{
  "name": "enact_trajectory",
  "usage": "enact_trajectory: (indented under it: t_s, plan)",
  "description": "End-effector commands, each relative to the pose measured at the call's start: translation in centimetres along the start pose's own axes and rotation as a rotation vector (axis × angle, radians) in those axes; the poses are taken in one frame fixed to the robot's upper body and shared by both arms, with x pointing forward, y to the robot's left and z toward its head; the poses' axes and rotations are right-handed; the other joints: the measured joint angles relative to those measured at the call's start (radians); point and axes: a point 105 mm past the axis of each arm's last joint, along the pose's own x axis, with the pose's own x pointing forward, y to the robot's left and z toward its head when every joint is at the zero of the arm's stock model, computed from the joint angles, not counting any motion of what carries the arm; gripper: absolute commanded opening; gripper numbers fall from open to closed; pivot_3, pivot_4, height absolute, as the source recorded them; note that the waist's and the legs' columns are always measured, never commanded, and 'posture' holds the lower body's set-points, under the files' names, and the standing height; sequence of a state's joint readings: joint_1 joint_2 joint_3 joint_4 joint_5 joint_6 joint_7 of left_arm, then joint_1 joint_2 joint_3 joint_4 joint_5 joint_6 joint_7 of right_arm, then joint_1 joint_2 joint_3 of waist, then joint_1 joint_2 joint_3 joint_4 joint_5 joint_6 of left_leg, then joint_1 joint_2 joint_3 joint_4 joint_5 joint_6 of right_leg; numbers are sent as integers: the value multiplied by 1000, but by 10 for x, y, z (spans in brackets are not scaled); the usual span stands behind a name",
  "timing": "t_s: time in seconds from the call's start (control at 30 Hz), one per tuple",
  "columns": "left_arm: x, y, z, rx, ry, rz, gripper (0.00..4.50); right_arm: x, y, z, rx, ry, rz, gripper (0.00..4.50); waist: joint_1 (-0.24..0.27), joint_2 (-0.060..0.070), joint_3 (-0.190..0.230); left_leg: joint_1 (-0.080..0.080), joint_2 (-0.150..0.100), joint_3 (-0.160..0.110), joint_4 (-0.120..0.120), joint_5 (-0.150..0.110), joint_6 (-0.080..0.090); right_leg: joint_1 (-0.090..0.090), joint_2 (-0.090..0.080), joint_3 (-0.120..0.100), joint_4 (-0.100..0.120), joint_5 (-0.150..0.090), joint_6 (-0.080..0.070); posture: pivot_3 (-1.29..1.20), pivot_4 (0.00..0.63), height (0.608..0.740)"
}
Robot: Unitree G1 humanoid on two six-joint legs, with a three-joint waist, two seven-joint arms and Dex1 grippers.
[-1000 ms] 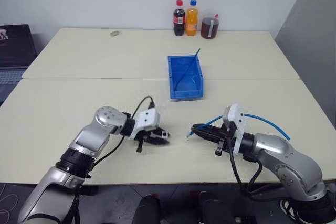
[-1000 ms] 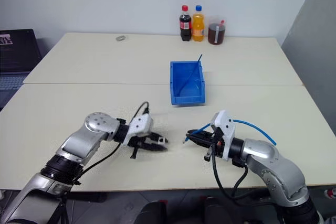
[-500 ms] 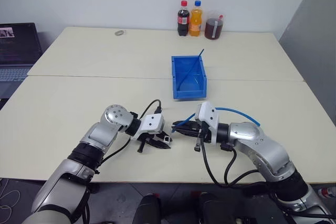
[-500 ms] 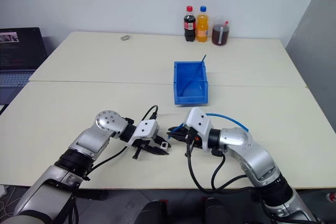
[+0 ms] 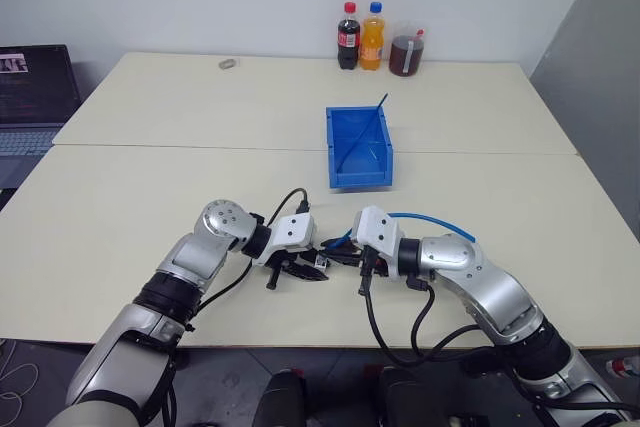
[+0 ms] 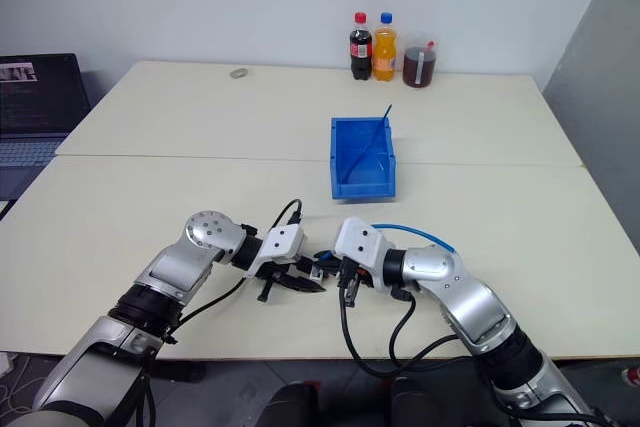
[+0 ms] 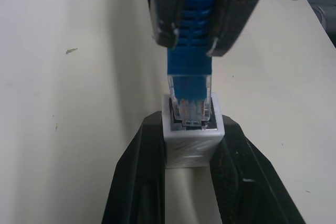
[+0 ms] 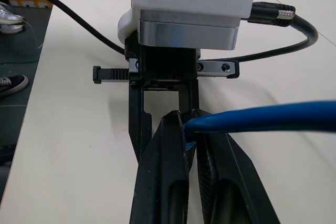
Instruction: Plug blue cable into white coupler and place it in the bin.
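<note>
Right hand (image 5: 338, 256) clamped on cable (image 5: 430, 216) plug, swung in from the right to left hand (image 5: 312, 269) | left hand pinches coupler (image 7: 192, 136), plug tip entering socket | bin (image 5: 359, 147) far, a thin blue thing in it

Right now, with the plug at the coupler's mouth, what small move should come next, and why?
Probably push the right gripper straight on: the blue cable plug sits only partly inside the white coupler, which the left gripper clamps.

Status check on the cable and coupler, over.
Left gripper shut on white coupler. Right gripper shut on blue cable, plug entering coupler. Nothing in the way.
</note>
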State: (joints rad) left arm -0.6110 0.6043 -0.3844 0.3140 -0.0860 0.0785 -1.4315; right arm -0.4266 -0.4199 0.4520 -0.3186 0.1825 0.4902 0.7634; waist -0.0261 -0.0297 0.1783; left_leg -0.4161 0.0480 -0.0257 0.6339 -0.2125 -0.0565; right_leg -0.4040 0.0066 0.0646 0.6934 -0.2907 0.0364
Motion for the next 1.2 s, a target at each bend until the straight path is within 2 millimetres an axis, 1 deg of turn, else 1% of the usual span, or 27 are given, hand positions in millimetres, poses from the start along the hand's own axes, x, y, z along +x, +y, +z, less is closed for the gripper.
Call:
enact_trajectory:
  t_s: [0.03, 0.23, 0.4, 0.67, 0.77, 0.87, 1.0, 1.07, 1.17, 1.2]
  plan:
    - [5, -4, -6, -6, 29, -7, 800, -1, -2, 1, -30, 5, 8, 0, 0, 0, 0, 0, 0, 0, 0, 0, 0, 0, 0, 0, 0, 0, 0, 0, 150, 740]
    - [7, -1, -6, -11, 27, 16, 800, -1, 2, 1, -61, 21, 46, 0, 0, 0, 0, 0, 0, 0, 1, 0, 0, 0, 0, 0, 1, 0, 0, 0, 150, 740]
    - [9, 3, -3, -13, 16, 34, 800, 5, 6, 2, -63, 27, 72, 0, 1, 0, 0, 0, 0, 0, 2, 0, 0, 0, 0, 0, 2, 0, 0, 0, 150, 740]
    - [13, 3, 0, -6, 5, 36, 800, 20, 17, -5, 10, 100, 210, 0, 0, 0, -1, 0, 0, 0, 7, 0, 0, 1, 0, 0, 4, 0, 1, 0, 150, 740]
    - [13, 2, 0, -6, 3, 31, 800, 21, 28, -19, 39, 182, 285, 0, 0, 1, -2, 0, 0, -1, 8, 0, 0, 2, 0, 0, 4, 0, 1, 0, 150, 740]
    - [14, 1, 0, -8, 2, 31, 800, 23, 35, -32, 60, 241, 320, 0, -1, 3, -8, 0, 0, -1, 8, 0, 0, 2, 0, 0, 4, 0, 1, 0, 150, 740]
    - [14, 0, 0, -10, 4, 31, 800, 25, 37, -40, 84, 275, 325, 0, -3, 5, -18, 1, 0, 0, 7, 0, 0, 3, 0, 0, 4, 0, 1, 0, 150, 740]
    - [14, -1, -1, -12, 4, 32, 800, 24, 37, -47, 88, 305, 329, 0, -5, 6, -20, 3, 0, 0, 7, 0, 0, 4, 0, 0, 4, 0, 1, 0, 150, 740]
    - [13, -1, -1, -15, 3, 36, 800, 26, 39, -55, 120, 326, 331, 0, -6, 6, -22, 16, 0, 0, 3, -1, 1, 16, 0, 1, 1, -2, -1, 0, 150, 740]
    - [13, -2, -1, -15, 3, 38, 800, 28, 39, -58, 133, 328, 327, 0, -7, 6, -24, 20, 0, 1, -1, -1, 1, 20, 0, 1, -3, -4, -6, 0, 150, 740]
